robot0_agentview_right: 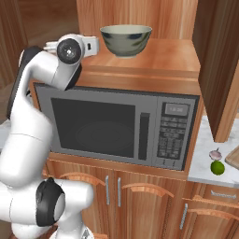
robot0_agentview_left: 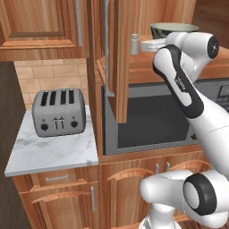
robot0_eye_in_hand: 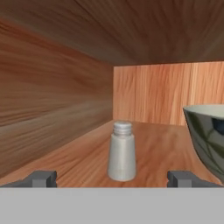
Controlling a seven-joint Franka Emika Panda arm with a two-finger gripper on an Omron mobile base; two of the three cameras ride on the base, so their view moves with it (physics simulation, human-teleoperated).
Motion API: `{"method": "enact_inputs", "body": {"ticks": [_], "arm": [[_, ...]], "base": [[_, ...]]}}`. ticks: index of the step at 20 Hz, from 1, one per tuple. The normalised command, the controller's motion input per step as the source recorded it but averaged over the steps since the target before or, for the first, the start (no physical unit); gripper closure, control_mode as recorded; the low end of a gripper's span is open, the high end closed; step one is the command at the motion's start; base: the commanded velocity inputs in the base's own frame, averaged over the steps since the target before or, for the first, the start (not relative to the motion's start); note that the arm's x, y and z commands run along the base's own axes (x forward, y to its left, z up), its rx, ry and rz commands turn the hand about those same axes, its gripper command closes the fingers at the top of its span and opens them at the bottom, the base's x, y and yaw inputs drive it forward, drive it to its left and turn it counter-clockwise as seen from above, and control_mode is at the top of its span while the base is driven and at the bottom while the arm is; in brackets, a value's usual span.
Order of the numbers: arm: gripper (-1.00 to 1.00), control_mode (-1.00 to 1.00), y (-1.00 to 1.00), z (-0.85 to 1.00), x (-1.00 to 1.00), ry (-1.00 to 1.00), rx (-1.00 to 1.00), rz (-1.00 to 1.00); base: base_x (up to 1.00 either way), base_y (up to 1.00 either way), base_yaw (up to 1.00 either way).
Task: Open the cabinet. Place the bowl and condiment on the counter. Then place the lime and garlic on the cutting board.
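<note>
The cabinet stands open, its door (robot0_agentview_left: 117,62) swung out with a long grey handle (robot0_agentview_left: 106,44). On its shelf (robot0_agentview_right: 158,58) above the microwave stand the condiment (robot0_eye_in_hand: 121,152), a small pale shaker, and the dark bowl (robot0_agentview_right: 126,39) with a cream inside. My gripper (robot0_eye_in_hand: 113,179) is open at the shelf's front. The condiment (robot0_agentview_left: 134,44) stands a short way ahead, centred between the fingertips (robot0_eye_in_hand: 41,178) and apart from them. The bowl (robot0_eye_in_hand: 210,135) is to its right. The lime (robot0_agentview_right: 217,167) and garlic (robot0_agentview_right: 215,154) lie on the counter (robot0_agentview_right: 203,163) beside the cutting board (robot0_agentview_right: 233,158).
A microwave (robot0_agentview_right: 116,126) sits directly under the shelf. A grey toaster (robot0_agentview_left: 59,112) stands on the marble counter (robot0_agentview_left: 53,152) to the left. The cabinet's side wall (robot0_eye_in_hand: 52,109) runs close on the gripper's left. Low wooden cabinets (robot0_agentview_left: 129,192) are below.
</note>
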Motion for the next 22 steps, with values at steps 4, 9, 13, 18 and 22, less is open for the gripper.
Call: {"method": "enact_inputs", "body": {"ticks": [4,9,13,18,22], "arm": [[-1.0,-1.0,0.0,0.0,0.29,0.0,-0.01,0.0],[-1.0,-1.0,0.0,0.0,0.28,0.0,-0.01,0.0],[-1.0,-1.0,0.0,0.0,0.26,0.0,0.0,0.0],[-1.0,-1.0,0.0,0.0,0.25,0.0,0.0,0.0],[-1.0,-1.0,0.05,-0.04,0.25,0.0,0.0,0.0]], "base": [[0.0,0.0,0.0],[0.0,0.0,0.0],[0.0,0.0,0.0],[0.0,0.0,0.0],[0.0,0.0,0.0]]}}
